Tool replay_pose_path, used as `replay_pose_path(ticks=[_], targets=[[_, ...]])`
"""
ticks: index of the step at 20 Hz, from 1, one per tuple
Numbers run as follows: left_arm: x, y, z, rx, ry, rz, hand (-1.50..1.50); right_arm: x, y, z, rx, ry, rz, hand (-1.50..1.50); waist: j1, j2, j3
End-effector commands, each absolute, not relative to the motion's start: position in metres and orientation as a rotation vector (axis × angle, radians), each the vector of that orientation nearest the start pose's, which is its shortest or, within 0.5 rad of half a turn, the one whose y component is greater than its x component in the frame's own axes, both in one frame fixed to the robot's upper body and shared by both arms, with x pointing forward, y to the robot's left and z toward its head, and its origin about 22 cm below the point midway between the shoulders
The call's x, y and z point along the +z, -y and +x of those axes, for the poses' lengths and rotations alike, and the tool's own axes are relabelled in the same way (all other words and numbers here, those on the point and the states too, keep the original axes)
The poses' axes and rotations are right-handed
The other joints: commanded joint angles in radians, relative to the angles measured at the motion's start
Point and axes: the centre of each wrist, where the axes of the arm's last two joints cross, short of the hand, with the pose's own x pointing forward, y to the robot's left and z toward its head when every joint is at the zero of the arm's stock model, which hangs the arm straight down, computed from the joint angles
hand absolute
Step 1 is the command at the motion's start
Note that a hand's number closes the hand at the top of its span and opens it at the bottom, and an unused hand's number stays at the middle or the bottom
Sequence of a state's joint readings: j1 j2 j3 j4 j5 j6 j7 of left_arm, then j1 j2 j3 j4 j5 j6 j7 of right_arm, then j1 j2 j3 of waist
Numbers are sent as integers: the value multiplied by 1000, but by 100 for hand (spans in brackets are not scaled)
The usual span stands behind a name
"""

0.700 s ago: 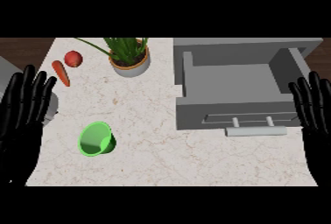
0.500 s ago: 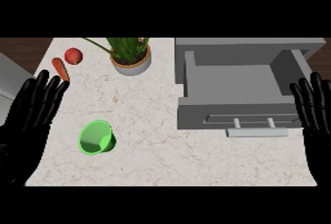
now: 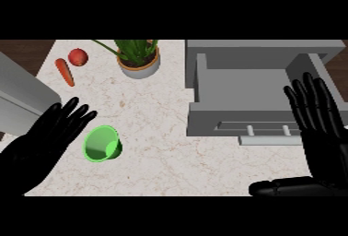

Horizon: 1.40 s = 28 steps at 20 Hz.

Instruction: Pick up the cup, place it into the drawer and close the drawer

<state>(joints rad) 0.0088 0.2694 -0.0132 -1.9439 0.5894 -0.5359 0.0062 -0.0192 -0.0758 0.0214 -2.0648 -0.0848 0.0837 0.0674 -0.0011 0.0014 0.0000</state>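
I am looking down at the table (image 3: 170,152), a pale marbled top. My left hand (image 3: 51,136) is showing at the near left with its fingers straight and spread, holding nothing. Its fingertips are lying just beside the cup (image 3: 102,144), at the cup's left rim; I cannot tell whether they are touching it. The cup is green and is lying tipped on the table, its open mouth facing up toward me, at the near left of the table and well apart from the drawer (image 3: 255,92).

My right hand (image 3: 319,120) is showing at the right edge, open as well, fingers straight and pointing to the far side, thumb stretched out low along the near edge. It is gripping nothing. It is overlapping the right side of the drawer in my view.

The drawer is grey and is standing pulled open on the right half of the table, its inside bare and its front panel facing me. A pale bar handle (image 3: 268,138) is sticking out from that front, on two short posts.

At the far side a potted plant (image 3: 138,57) with green leaves is standing in a light grey pot with an orange rim. To its left a red tomato (image 3: 78,56) is lying, and just beside that a carrot (image 3: 65,72). A grey block (image 3: 20,99) is showing at the left edge.
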Motion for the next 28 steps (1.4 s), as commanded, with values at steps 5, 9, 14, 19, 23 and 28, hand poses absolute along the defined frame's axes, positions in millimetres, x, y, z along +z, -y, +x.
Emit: replay_pose_path(ticks=[5,9,14,19,23,28], targets=[[108,-274,245,-405,1836,-832,-150,134,216,217,111,1995,110,-150,0,-2,0],[102,-275,233,-374,1834,-817,-150,118,227,227,119,2015,136,-150,2,-2,0],[98,-282,235,-377,1805,-777,-150,121,229,233,93,2002,143,-150,3,-2,0],[78,-289,244,-363,1784,-775,-150,129,208,216,105,2004,128,-150,0,-2,0],[65,-311,231,-367,1761,-693,-150,122,237,218,106,2008,128,-150,1,-2,0],[46,-308,247,-377,1728,-672,-150,143,232,228,115,2006,138,-150,0,-1,0]])
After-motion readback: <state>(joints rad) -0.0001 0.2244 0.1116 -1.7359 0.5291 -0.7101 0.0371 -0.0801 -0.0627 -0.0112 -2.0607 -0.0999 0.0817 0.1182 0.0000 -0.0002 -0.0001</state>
